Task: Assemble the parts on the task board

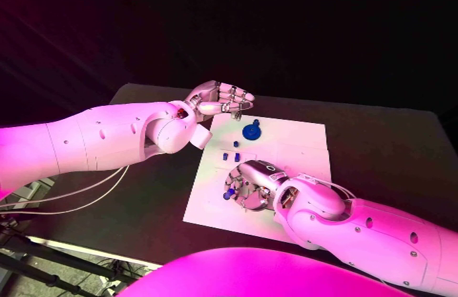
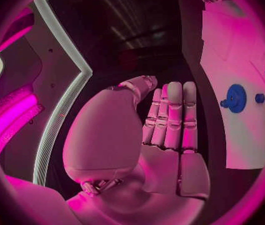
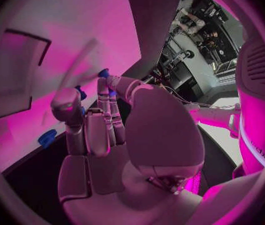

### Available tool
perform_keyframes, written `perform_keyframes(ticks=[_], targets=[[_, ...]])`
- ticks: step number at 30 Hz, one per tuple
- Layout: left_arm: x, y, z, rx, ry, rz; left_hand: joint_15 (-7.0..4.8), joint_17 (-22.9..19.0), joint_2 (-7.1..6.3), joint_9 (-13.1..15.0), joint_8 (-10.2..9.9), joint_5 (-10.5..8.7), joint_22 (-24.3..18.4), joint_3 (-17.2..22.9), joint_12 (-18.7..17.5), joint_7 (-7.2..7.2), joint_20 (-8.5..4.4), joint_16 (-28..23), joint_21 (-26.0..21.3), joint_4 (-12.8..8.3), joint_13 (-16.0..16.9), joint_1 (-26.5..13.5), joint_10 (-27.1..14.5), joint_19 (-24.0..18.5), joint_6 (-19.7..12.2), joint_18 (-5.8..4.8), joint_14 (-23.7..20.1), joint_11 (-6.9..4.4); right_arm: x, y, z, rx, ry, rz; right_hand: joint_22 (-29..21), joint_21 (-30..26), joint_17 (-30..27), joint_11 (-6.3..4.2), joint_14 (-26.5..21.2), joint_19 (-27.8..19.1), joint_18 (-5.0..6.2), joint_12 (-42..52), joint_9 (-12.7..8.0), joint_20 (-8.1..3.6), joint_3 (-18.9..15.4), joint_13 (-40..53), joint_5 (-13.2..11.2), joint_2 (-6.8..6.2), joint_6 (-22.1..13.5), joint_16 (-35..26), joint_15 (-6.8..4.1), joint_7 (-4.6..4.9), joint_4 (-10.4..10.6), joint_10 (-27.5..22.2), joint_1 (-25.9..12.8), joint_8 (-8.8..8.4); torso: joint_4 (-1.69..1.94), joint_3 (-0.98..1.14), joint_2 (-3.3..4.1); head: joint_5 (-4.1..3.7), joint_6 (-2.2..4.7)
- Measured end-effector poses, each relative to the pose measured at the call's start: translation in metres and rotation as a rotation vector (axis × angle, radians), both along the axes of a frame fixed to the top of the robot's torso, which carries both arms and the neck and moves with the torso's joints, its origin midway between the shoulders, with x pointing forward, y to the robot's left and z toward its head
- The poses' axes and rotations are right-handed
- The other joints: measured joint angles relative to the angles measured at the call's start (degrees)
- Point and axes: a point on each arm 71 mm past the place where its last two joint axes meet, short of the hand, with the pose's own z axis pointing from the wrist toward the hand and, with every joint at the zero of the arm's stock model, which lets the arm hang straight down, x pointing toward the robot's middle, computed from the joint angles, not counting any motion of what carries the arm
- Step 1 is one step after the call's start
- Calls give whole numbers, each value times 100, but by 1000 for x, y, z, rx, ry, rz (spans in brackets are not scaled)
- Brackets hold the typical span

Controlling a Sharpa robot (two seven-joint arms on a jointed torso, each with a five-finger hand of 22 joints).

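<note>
Risking a slipped or tipped part: right hand (image 1: pixel 250 186) curling down over the task board (image 1: pixel 296 138) near its left edge, fingers closing around a small blue part (image 1: pixel 229 194), though whether truly gripping it cannot be told. Likely knocking the two blue pegs (image 1: pixel 230 156) just beside if shifting carelessly. Left hand (image 1: pixel 222 100) hovering at the board's far left corner, fingers straight and together, holding nothing. Showing as a white plate lying mid-worktop (image 1: pixel 401 151), carrying a round blue disc (image 1: pixel 251 131) towards the far edge.
</note>
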Motion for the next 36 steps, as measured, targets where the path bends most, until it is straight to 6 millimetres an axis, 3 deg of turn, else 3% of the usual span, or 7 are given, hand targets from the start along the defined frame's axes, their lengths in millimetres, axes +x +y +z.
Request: perform_keyframes(ticks=[2, 4, 7, 14, 23, 34, 36], targets=[[0, 0, 0, 0, 0, 0, 0, 0, 0, 0, 0, 0, 0, 0, 0, 0, 0, 0, 0, 0, 0, 0, 0, 0, 0, 0, 0, 0, -1, 2, -1, -3, -2, 4, -31, -71, -33, 56, 0, -45, -1, -35, 2, 2, -41, 15, 94, -10, -81, 0, 0, 72, -39, -66, -134, 14, 0, 0, -1, -3, 0], [0, 0, 0, 0, 0, -1, 0, 0, 0, 0, 0, 0, 0, 0, 0, 0, 0, 0, 0, 0, 0, 0, 0, 0, 0, 0, 0, 0, -1, 3, -2, -5, -2, 6, -55, -124, -57, 84, 0, -73, -1, -77, 373, 30, -118, 24, 124, -30, -238, -22, 0, 109, -25, -184, -270, 22, 0, 0, -1, -8, 0], [0, -1, 0, -1, 0, -2, 0, 0, 0, 0, 0, 0, 0, 0, 0, 0, 0, 0, 0, 0, 0, 0, 0, 0, 0, 0, 0, 0, -2, 5, -3, -7, -4, 9, -91, -200, -85, 139, 10, -104, -1, -87, 522, 61, -220, 31, 156, -108, -407, -22, 56, 149, 12, -313, -400, -97, 2, 0, -1, -18, 0], [0, -1, 0, 0, 1, -2, 3, -2, 2, 0, 0, 0, 0, 0, 0, 0, 0, 0, 0, 0, 1, -2, -2, 0, 0, 0, -3, -2, -3, 4, -5, -10, -7, 6, -108, -247, -91, 141, 0, -112, 0, -52, 358, 70, -450, 104, 133, -339, -842, -22, 65, 134, 45, -410, -518, -445, 1, 0, -4, -29, 0], [0, -1, 0, 0, 3, -4, 21, -11, 31, 0, 0, 0, 0, 0, 0, 0, 0, 0, 0, 0, 7, -31, -21, 0, 0, 1, -21, -21, -4, -3, -3, 3, -15, -11, -108, -276, -91, 109, 0, -112, 0, 35, 268, 70, -529, 166, 133, -389, -1104, -22, 64, 132, 44, -418, -467, -625, -3, 0, -7, -41, 0], [0, 0, -1, 0, 6, -8, 21, -11, 31, -5, 0, 0, -5, 0, 0, 0, 0, 0, 0, 0, 7, -31, -21, 0, 0, 1, -21, -21, -4, -37, 18, 59, -47, -62, -165, -421, -189, 39, 1, -112, 0, 234, 139, 70, -818, 286, 180, -427, -1532, -59, 18, 29, 63, -489, -428, -920, -11, 3, -18, -118, 0], [0, 0, -1, 1, 6, -7, 21, -11, 31, -5, 0, 0, -5, 0, 0, 0, 0, 0, 0, 0, 6, -31, -21, 0, 0, 0, -21, -21, 1, -53, 27, 71, -61, -91, -186, -475, -252, 15, 1, -132, 0, 349, 148, 42, -903, 339, 180, -425, -1433, -92, 18, 81, 91, -426, -426, -886, -11, 3, -19, -173, 0]])
